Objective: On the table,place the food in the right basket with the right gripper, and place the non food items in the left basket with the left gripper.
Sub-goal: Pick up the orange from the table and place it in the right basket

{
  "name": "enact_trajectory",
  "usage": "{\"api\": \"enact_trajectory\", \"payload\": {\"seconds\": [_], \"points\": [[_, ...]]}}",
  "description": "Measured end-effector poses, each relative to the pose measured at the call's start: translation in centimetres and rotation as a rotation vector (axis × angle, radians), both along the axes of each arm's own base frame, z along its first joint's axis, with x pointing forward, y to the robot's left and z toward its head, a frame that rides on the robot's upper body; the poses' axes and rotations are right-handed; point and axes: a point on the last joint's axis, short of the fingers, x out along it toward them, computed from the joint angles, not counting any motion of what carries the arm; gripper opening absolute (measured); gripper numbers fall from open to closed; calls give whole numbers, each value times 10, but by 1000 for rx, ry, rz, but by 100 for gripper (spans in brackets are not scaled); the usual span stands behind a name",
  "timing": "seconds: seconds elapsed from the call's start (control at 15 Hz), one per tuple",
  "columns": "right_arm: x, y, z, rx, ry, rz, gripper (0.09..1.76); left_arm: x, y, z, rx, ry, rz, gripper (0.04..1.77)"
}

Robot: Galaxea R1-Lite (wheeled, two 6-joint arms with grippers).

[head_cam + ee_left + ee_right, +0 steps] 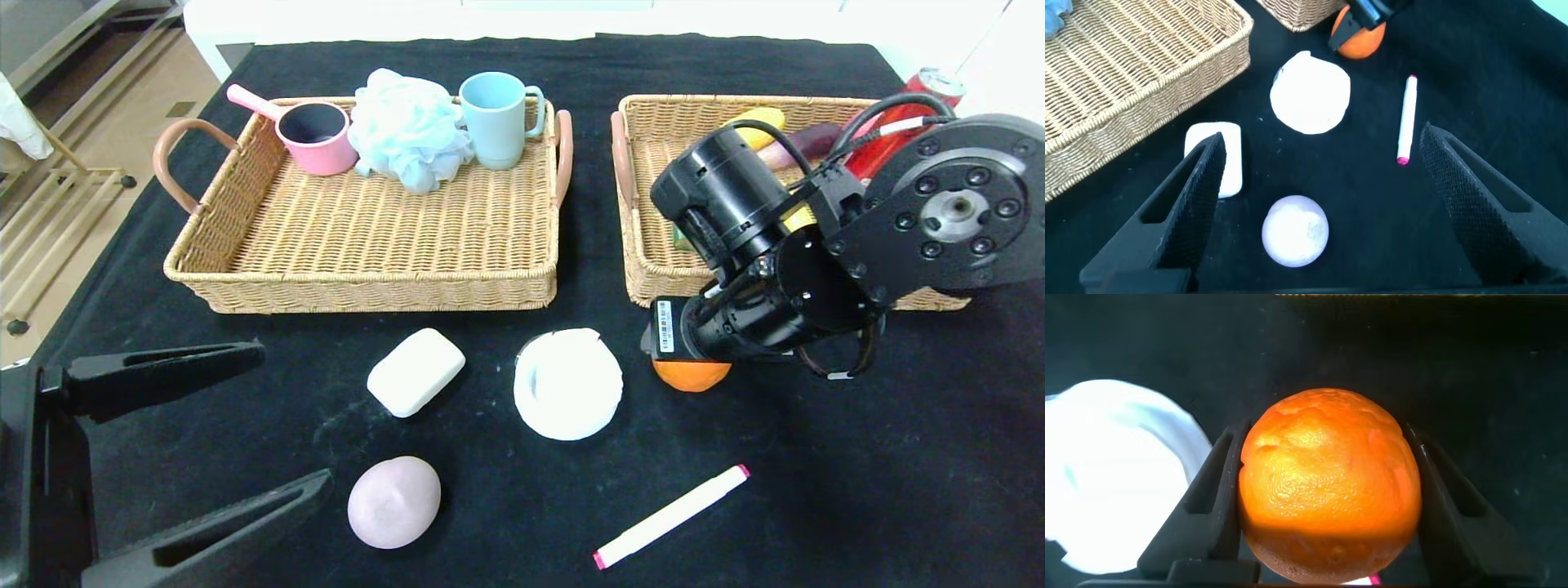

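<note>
right gripper (1323,498): fingers snug on both sides of the orange (1327,478), since it's food, near the right basket (645,282)'s front edge
left gripper (1323,204): wide open, holding nothing, parked at the table (816,506)'s front left corner

left end effector (245,425): parked, fingers spread | right end effector (1323,498): lowered, apparently gripping

The orange (691,375) is clasped between the fingers of the right gripper (1327,498), just at 3 o'clock of the flat white disc (567,384). The white soap bar (415,371) is seen at the disc's 9 o'clock, the pale pink egg-shaped lump (394,501) at its 8 o'clock. The pink-ended white marker (671,516) is laid aslant at its 5 o'clock.
</note>
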Motion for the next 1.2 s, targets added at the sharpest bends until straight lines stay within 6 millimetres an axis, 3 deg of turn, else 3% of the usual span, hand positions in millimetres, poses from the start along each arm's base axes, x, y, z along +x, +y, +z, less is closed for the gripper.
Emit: {"api": "enact_trajectory", "payload": {"seconds": [0.73,1.0,1.2], "points": [[-55,-33,54,13,-70,79,121,-5,2,0,-9,-20,-26,172],[-58,-40,73,0,-144,125,121,-7,3,2,-16,-27,-29,172],[-43,-41,83,2,-227,127,121,-8,4,3,-20,-36,-29,172]]}}
